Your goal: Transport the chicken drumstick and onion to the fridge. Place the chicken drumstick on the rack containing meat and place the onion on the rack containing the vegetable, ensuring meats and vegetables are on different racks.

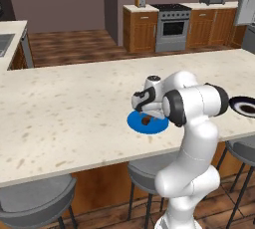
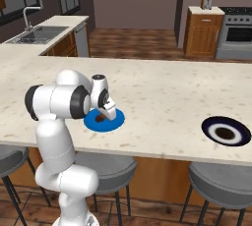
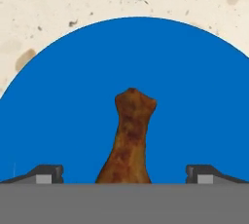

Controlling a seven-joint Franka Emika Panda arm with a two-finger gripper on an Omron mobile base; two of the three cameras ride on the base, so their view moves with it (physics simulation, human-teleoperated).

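With jaws wide open, the gripper [image 3: 124, 174] hovers over the chicken drumstick [image 3: 128, 138] on the blue plate [image 3: 63, 116], apparently about to descend and close on it.

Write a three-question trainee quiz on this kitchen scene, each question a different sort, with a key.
1. True or false: the end effector is shut on the chicken drumstick.
2. Multiple choice: the drumstick lies on (a) the blue plate, (b) the dark plate, (c) a stool.
3. Fill in: the dark plate, with the pale ring at its centre, sits on the ____.

Key: 1 false, its jaws stand open either side of the drumstick; 2 a; 3 counter.
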